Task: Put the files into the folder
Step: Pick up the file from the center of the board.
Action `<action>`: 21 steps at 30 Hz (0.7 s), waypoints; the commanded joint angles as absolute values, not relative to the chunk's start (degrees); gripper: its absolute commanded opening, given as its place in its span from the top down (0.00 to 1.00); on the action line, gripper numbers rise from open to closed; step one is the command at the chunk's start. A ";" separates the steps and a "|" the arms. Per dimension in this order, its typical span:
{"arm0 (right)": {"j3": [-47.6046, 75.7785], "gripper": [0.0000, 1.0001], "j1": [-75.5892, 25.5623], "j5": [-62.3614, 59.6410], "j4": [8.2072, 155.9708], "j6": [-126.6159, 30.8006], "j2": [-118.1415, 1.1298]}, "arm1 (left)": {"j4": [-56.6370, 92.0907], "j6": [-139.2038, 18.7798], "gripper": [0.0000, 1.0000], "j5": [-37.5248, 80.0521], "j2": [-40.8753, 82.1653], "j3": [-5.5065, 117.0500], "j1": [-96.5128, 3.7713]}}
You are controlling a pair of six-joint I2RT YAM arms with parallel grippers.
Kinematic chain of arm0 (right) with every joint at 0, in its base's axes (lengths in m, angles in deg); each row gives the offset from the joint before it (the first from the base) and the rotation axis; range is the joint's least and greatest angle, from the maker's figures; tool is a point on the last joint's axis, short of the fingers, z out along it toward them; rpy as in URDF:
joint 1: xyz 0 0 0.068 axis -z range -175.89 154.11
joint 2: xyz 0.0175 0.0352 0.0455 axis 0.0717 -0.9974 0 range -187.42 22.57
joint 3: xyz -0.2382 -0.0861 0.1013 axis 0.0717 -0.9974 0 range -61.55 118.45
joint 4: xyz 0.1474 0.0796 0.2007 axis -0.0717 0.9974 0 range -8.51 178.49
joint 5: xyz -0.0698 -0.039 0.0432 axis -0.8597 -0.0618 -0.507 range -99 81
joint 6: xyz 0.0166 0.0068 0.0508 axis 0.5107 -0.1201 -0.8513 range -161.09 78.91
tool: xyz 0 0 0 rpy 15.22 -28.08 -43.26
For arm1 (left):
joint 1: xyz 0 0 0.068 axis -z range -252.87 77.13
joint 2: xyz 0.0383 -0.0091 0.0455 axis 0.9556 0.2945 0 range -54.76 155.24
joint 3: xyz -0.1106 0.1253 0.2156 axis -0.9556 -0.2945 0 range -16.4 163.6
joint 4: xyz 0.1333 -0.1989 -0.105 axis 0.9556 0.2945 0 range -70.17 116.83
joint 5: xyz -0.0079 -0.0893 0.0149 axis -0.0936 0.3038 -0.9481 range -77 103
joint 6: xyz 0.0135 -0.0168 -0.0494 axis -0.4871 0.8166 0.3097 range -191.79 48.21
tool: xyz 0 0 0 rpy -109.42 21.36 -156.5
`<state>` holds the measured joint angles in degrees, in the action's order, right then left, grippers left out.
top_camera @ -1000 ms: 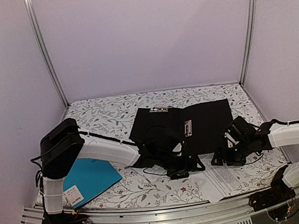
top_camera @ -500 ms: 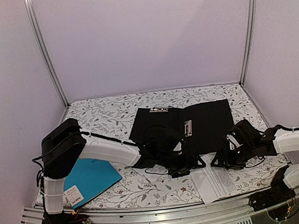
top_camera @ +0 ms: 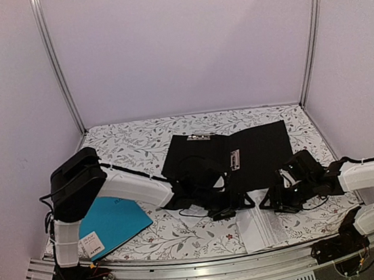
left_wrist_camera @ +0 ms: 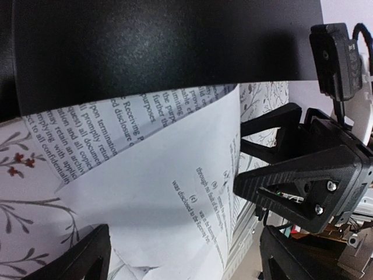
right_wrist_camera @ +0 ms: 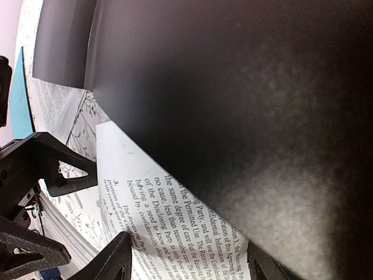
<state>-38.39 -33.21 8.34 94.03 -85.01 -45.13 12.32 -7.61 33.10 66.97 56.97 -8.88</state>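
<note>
I see the folder as matte black with a silver clip. The files are white, dense with black print. The desk wears a white cloth patterned with grey vines and tiny red flowers. A teal-blue folder bears a white label. My left arm and right arm are white with black joints.

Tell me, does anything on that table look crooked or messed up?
Yes. The printed paper sheets at the black folder's near edge are rumpled. The left wrist view shows one sheet buckled and creased over another, their tops tucked under the folder's edge. From above they lie skewed.
</note>
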 commanded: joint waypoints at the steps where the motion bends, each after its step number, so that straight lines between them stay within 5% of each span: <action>1: -40.98 0.33 -33.10 10.37 95.37 -86.24 -47.45 | 15.79 -9.04 0.11 31.00 66.40 54.47 -10.52; 12: -42.29 0.50 -33.16 13.29 89.27 -88.29 -46.91 | 15.57 -10.11 0.11 30.72 65.08 52.69 -10.72; 21: -41.42 0.54 -34.74 13.85 83.18 -88.56 -50.24 | 14.37 -10.03 0.11 31.75 64.69 52.11 -10.64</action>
